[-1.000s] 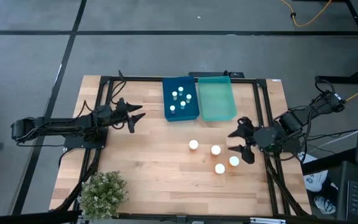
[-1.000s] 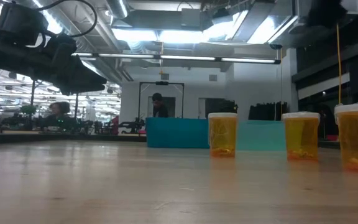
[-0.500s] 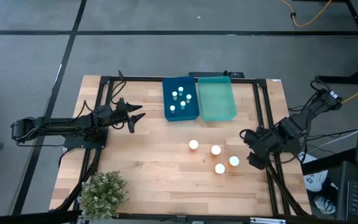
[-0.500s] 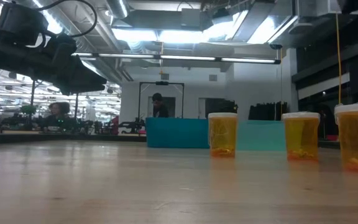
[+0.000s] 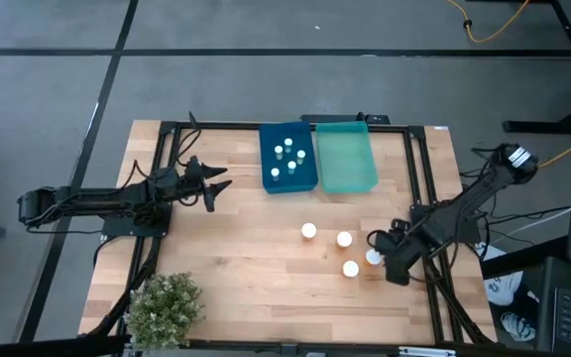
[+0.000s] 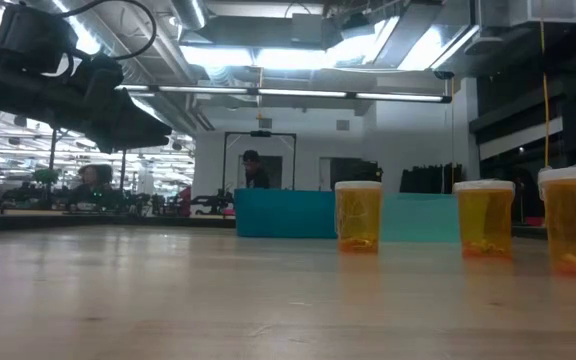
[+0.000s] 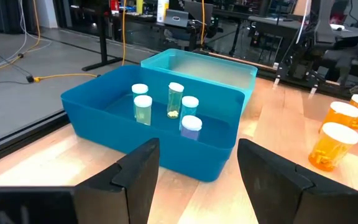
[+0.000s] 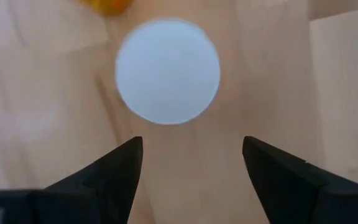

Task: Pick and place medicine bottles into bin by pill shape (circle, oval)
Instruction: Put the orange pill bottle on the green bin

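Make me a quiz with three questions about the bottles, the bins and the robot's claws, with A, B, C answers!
1. Where are the small bottles?
A. in the blue bin
B. in the teal bin
C. by the plant

2. How many orange bottles stand on the table?
A. two
B. four
C. six

3. What is the right gripper doing?
A. clamping a bottle
B. open, above a white cap
C. resting in the teal bin

Answers:
1 A: the left wrist view shows them standing inside the blue bin, while the teal bin beside it holds none.
2 B: the high view shows four white caps on the bare wood.
3 B: the right wrist view looks straight down on the cap with both fingers spread apart; the left gripper waits open near the blue bin.
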Tool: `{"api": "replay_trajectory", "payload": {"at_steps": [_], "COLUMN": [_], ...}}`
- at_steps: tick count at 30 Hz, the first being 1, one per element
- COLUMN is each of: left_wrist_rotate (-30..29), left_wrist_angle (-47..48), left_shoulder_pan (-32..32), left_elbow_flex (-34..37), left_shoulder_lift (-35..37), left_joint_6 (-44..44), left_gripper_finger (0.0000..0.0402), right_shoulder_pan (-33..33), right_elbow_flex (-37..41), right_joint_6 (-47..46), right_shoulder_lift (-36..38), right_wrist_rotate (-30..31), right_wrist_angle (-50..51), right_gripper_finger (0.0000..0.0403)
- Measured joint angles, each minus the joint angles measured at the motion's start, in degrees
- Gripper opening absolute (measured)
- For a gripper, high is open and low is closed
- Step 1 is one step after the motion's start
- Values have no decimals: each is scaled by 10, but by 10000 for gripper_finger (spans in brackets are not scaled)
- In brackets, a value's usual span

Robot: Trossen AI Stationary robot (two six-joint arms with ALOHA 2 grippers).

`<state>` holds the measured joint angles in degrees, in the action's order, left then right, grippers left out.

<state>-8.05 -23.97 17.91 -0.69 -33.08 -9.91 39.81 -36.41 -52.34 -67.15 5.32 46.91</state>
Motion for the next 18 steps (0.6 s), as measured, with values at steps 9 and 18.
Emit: {"api": "replay_trajectory", "payload": {"at_steps": [9,18], "left_wrist_rotate": [0,0], "left_wrist_angle": [4,6], "left_shoulder_pan": [0,0], "left_elbow_flex": [0,0], "left_shoulder_lift": [0,0], "left_joint_6": [0,0], "left_gripper_finger": [208,208], "right_shoulder_pan": [0,-3], "right_elbow_flex": [-2,-5], "right_joint_6": [51,90], "right_shoulder_lift": [-40,-41], "right_wrist_rotate": [44,86], "right_wrist_angle": [-67,-100], "right_gripper_finger": [279,279]}}
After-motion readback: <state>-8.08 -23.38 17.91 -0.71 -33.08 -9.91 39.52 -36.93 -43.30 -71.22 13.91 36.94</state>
